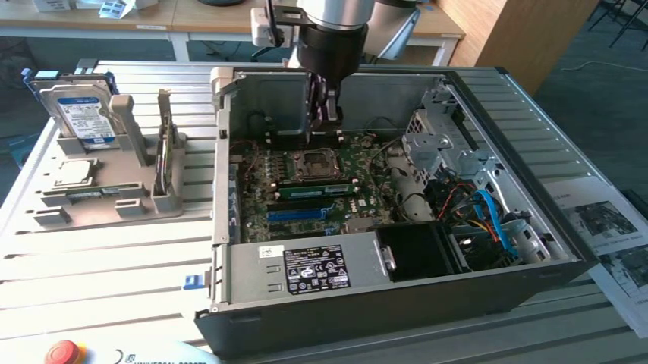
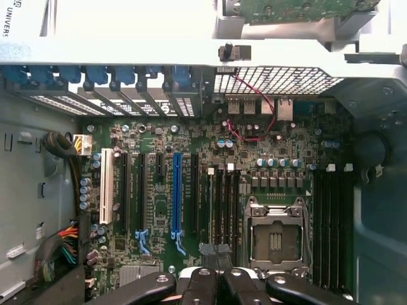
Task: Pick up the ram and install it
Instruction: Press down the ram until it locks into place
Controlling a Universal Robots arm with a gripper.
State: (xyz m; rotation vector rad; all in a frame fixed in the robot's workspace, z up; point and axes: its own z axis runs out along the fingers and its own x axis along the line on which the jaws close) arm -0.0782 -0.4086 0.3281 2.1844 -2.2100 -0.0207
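Ram (image 1: 319, 189) — long, narrow green stick — on the motherboard (image 1: 366, 173)

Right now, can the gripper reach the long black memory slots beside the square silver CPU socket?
Probably yes: the gripper hangs over the open black computer case, with the slots close below and no cables crossing them.

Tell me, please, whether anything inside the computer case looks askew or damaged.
Nothing stands out. The ram appears to sit level in a slot beside the CPU socket, not tilted, and the motherboard shows no visible damage. The gripper hangs shut above it.
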